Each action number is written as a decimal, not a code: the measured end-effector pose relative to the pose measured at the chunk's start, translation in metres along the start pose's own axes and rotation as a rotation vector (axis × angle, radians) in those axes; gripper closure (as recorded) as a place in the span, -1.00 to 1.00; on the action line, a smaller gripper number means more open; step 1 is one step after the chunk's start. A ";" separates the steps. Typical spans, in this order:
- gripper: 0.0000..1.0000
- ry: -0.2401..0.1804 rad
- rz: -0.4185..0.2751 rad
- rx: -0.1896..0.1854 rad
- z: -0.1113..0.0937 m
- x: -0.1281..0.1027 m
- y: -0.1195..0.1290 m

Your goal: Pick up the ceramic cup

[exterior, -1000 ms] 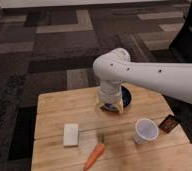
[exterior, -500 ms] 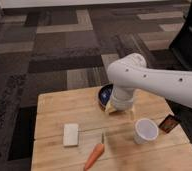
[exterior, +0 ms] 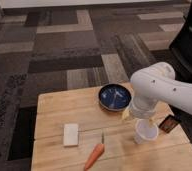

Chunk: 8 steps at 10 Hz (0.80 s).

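The ceramic cup point(exterior: 146, 133) is small and white with a round rim. It stands upright on the right side of the wooden table point(exterior: 54, 107). My gripper point(exterior: 141, 118) hangs from the bulky white arm point(exterior: 156, 87), directly above the cup's rim and well clear of it. The arm's wrist covers most of the gripper. The dark blue bowl point(exterior: 114, 96) sits just behind and to the left of the cup.
A flat white rectangular block point(exterior: 70, 134) lies on the table's left part. A carrot point(exterior: 94, 156) with a green stem lies near the front edge. A small dark packet point(exterior: 168, 123) lies right of the cup. Patterned carpet surrounds the table.
The arm has swung to the right, off the blue bowl, which now shows fully. The gripper now stands over the cup.
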 end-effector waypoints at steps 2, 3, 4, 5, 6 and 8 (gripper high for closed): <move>-0.30 -0.005 -0.005 -0.027 0.013 0.001 -0.009; -0.30 -0.007 -0.012 -0.031 0.017 0.000 -0.009; -0.30 -0.011 -0.023 -0.031 0.023 -0.001 -0.008; -0.30 -0.013 -0.032 -0.026 0.027 -0.001 -0.008; -0.30 -0.011 -0.036 -0.016 0.035 -0.001 -0.008; -0.30 0.002 -0.039 -0.005 0.050 -0.002 -0.007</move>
